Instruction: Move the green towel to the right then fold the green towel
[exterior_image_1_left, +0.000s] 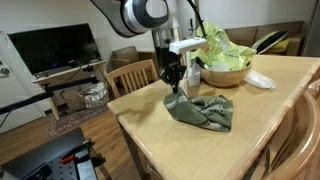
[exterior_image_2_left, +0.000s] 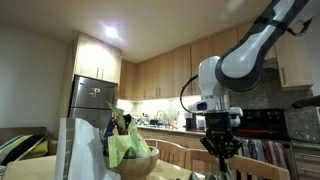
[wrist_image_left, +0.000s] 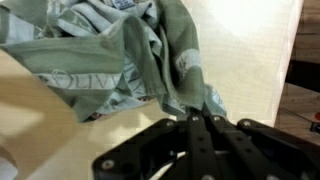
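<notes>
Pale wooden table (exterior_image_1_left: 160, 135) fills most of an exterior view, with a wooden chair (exterior_image_1_left: 132, 75) pushed up at its far-left edge. The white robot arm (exterior_image_1_left: 145, 15) comes down from the top over the middle of the table. A wooden bowl (exterior_image_1_left: 226, 79) with a crinkled green plastic wrapper in it sits toward the far edge. A small white crumpled thing (exterior_image_1_left: 260, 80) lies just beside the bowl on the side toward the right edge, too small to identify. The green towel (exterior_image_1_left: 205, 112) lies bunched and rumpled near the middle of the table, between the bowl and the near edge. It's close to the bowl but looks apart from it. One corner of the cloth is pulled up off the wood on its left side. The pincer (wrist_image_left: 197, 118) has its fingers pressed together on that raised corner. In the wrist view the olive fabric with pale patterning funnels right down into the tips, so it's probably clamped on the cloth, though the pinch point itself is dark. The rest of the towel drapes on the table beyond the tips.
</notes>
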